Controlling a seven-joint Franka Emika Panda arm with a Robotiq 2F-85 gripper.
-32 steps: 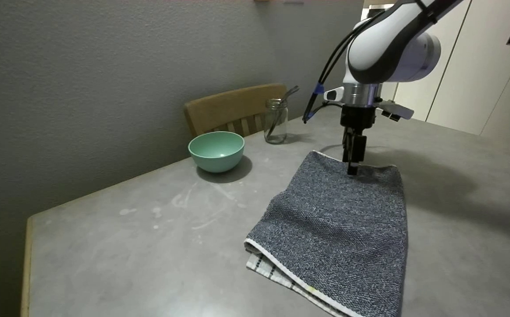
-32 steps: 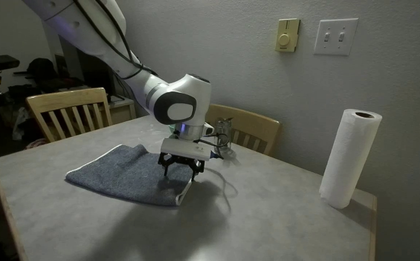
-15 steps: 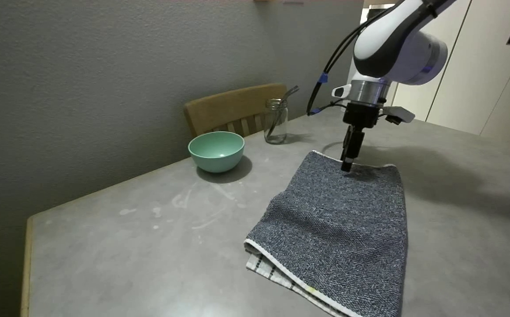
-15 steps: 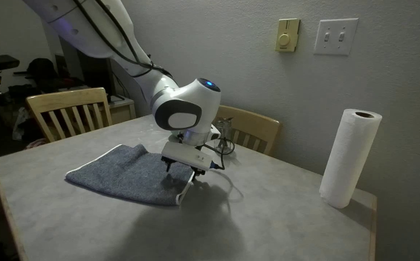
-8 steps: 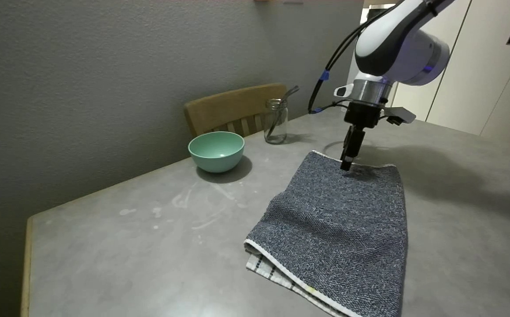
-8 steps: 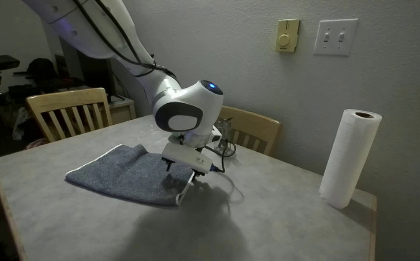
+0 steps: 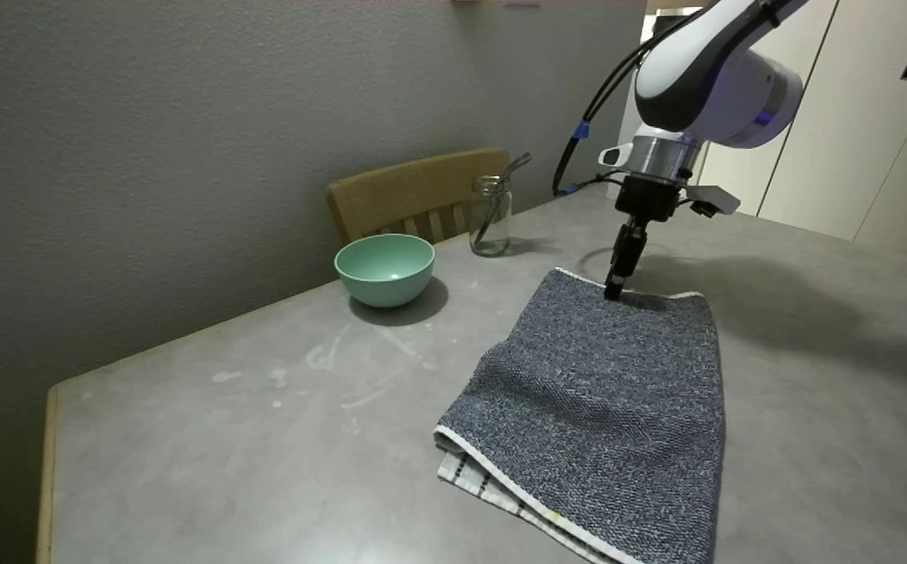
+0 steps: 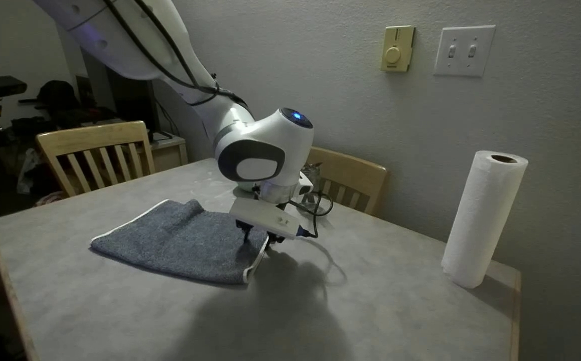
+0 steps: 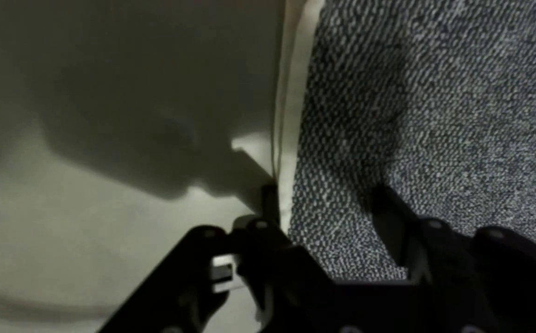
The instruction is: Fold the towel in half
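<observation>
Dark grey and speckled, the towel (image 7: 602,407) lies on the grey tabletop (image 7: 250,454) in an exterior view, its nearest corner cut off by the bottom of the view. White edging (image 7: 528,496) runs along the near end, and below it peeps a pale layer (image 7: 473,476) crossed by dark stripes. The Panda arm (image 7: 704,86) slants in from the upper right, and the Robotiq gripper (image 7: 613,294) points down, slightly tilted, at the towel's far edge; from this side its fingers (image 7: 627,251) overlap. Apart from the towel stand a mint-green bowl (image 7: 385,290) and a glass jar (image 7: 500,223) with slender implements (image 7: 519,161) leaning in it, a wooden chair (image 7: 414,188) behind them.

In an exterior view where the arm reaches from the upper left, a blue light (image 8: 296,115) glows on its wrist. The towel lies mostly left of the gripper, a ripple raised along its far side, and the fingers stand apart. A roll of kitchen paper (image 8: 484,220) stands near the tabletop's right end; a beige thermostat (image 8: 398,49) and a double light switch (image 8: 464,51) are on the wall (image 8: 340,90). Another slatted chair (image 8: 97,131) is at left.

In the wrist view the towel fills the right, the shaded tabletop the left, pale edging between them. The dark fingers are parted: one just beside the edging on the table side, the other over the weave. Whether either touches the towel I cannot tell.
</observation>
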